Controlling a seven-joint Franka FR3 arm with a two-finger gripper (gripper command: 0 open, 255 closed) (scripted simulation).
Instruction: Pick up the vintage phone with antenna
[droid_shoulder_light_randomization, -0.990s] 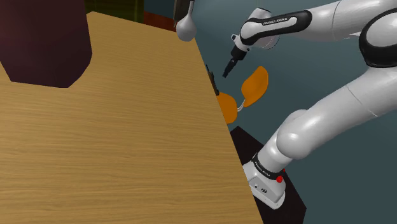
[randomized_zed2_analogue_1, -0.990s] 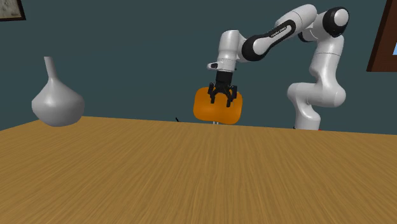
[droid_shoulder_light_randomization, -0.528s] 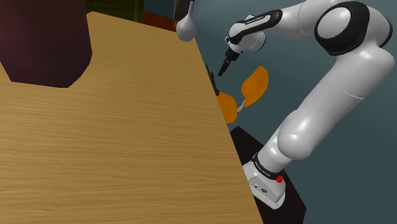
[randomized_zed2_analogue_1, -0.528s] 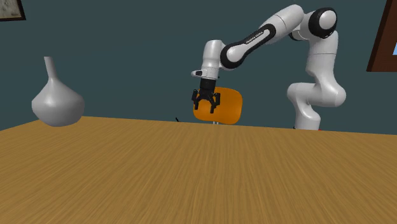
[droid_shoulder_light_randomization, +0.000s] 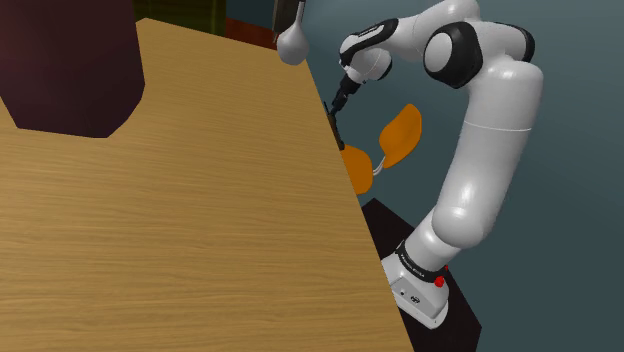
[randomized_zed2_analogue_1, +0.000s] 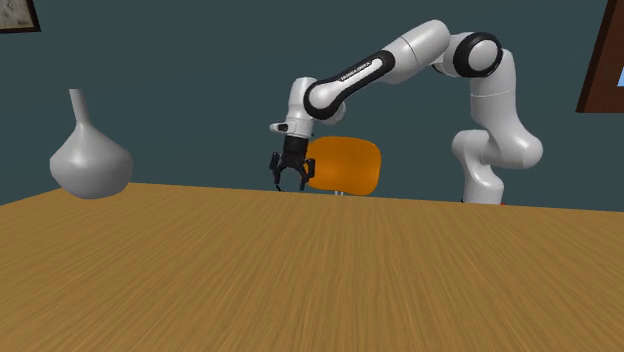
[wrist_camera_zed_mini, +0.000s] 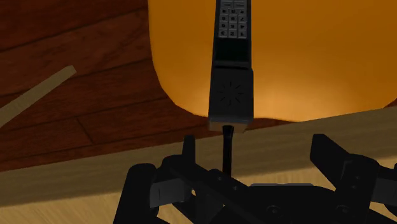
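Vintage phone (wrist_camera_zed_mini: 230, 70) is a slim black handset at the far edge of the bench (droid_shoulder_light_randomization: 180, 220), just under the end of the arm. The bench is the biggest thing, a wide top of light wood, and at its corner in the shoulder view sits a large dark maroon shape (droid_shoulder_light_randomization: 70, 60). The white arm (droid_shoulder_light_randomization: 490, 130) rises from its stand and bends over toward that edge of the bench. Behind the edge stands an orange chair (randomized_zed2_analogue_1: 350, 165), and a pale grey vase (randomized_zed2_analogue_1: 90, 160) is well apart, at the second exterior view's left. The fingers (wrist_camera_zed_mini: 327, 153) stand wide apart and hold nothing; they hang just above the bench edge, pointing down. In the wrist view the phone lies straight ahead of them and a little lower. Its body shows against the orange seat, and I cannot tell how much of it rests on the wood. Its long axis runs away from the fingers, with the keypad (wrist_camera_zed_mini: 231, 19) at the far end. The thin antenna (wrist_camera_zed_mini: 227, 149) points back at the hand and reaches in between the fingers, nearer to one of them. I judge that the fingers already span the narrow width, so the coming move is to go forward and down along this axis until they are beside the body, not the antenna.
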